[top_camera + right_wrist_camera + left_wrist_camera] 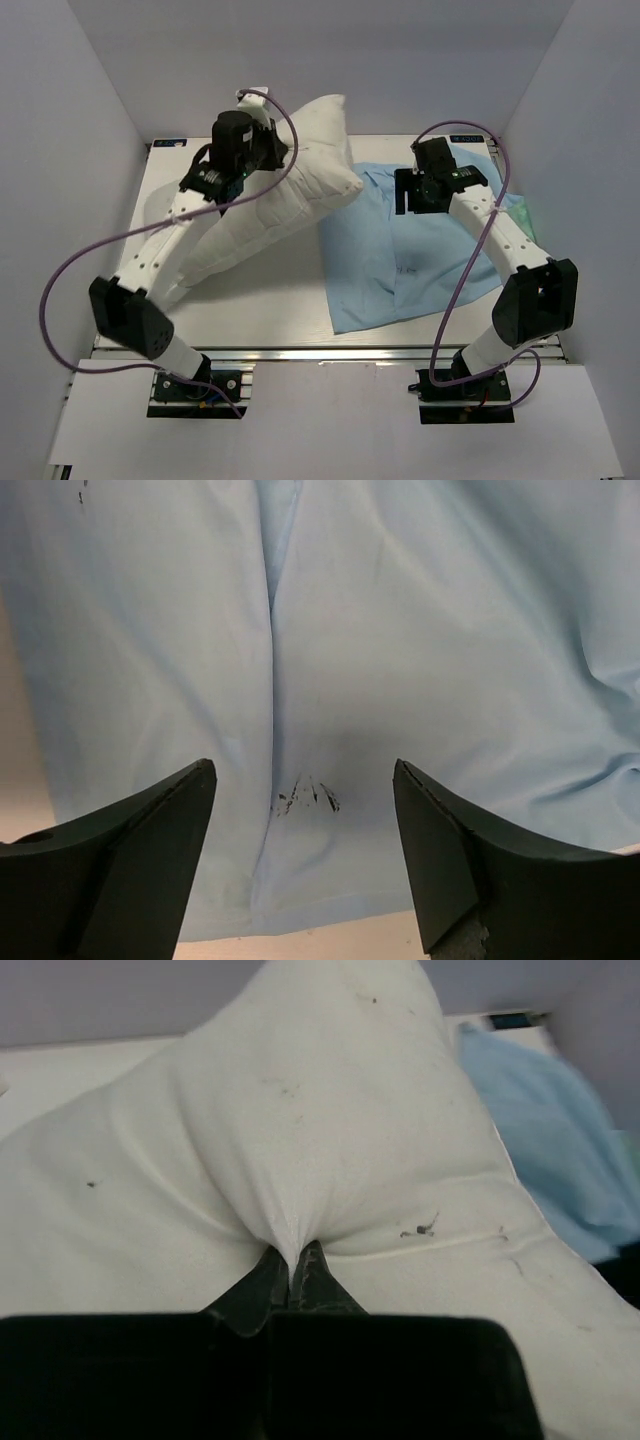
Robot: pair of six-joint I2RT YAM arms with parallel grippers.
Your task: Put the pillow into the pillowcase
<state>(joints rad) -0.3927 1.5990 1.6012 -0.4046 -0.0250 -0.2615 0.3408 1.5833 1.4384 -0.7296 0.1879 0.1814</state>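
Soft, even light from above bathes the overhead view, leaving faint shadows on the tabletop (270, 300), while the left wrist view shows the pillowcase (560, 1140) blurred at right.

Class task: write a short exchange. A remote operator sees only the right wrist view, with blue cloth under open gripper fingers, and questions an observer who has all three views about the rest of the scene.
Operator: I see only blue cloth. Where is the pillow?
Observer: The pillow is held up at an angle over the left half of the table, its right corner close to the pillowcase.
Operator: What is the other arm doing?
Observer: The left gripper is shut on a pinch of pillow fabric, which puckers into folds at its tips.
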